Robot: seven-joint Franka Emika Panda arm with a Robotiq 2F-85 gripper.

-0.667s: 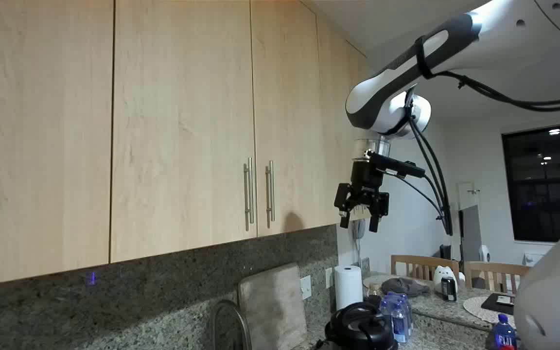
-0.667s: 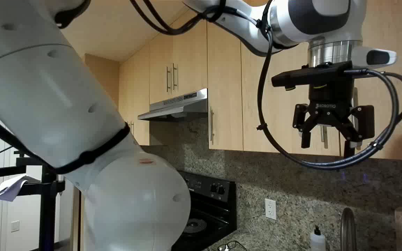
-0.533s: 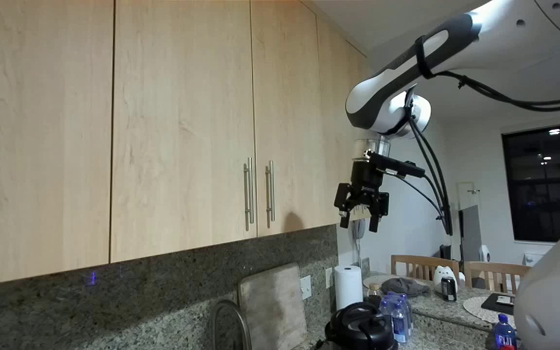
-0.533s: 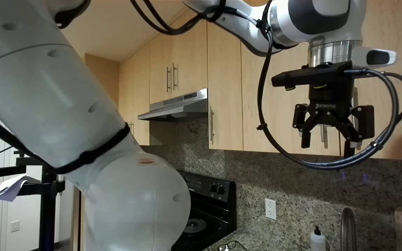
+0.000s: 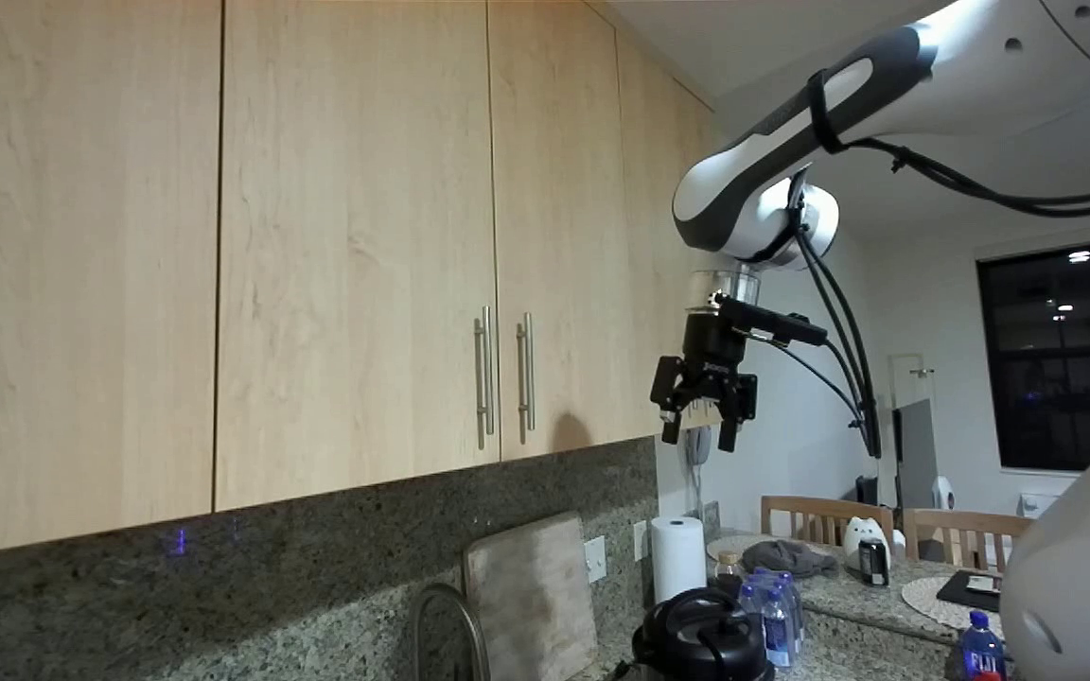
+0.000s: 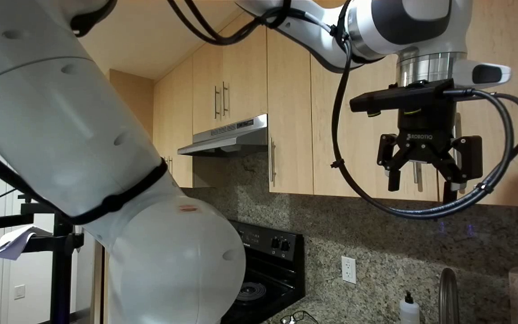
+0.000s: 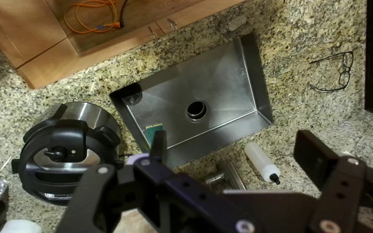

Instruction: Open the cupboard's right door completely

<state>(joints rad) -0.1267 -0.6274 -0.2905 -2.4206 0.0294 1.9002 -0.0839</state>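
The cupboard [image 5: 356, 236] is pale maple wood with silver bar handles, and its doors are closed. The right door [image 5: 559, 218] has its vertical handle [image 5: 527, 371] low along its left edge. It also shows in an exterior view [image 6: 506, 36], partly behind my arm, with its handle [image 6: 458, 122] partly covered by the gripper. My gripper [image 5: 699, 435] points down, open and empty, in front of the cupboard and apart from the handle. Its open fingers also show in an exterior view [image 6: 421, 186]. The wrist view [image 7: 231, 142] looks down at the counter; the cupboard is out of view there.
Below are a steel sink [image 7: 219, 74], a faucet [image 7: 230, 174], a white bottle [image 7: 261, 160] and a black pressure cooker [image 7: 70, 155]. A cutting board [image 5: 531, 596] leans on the backsplash. Cables [image 6: 506, 130] loop beside the gripper. A range hood [image 6: 229, 135] is further along.
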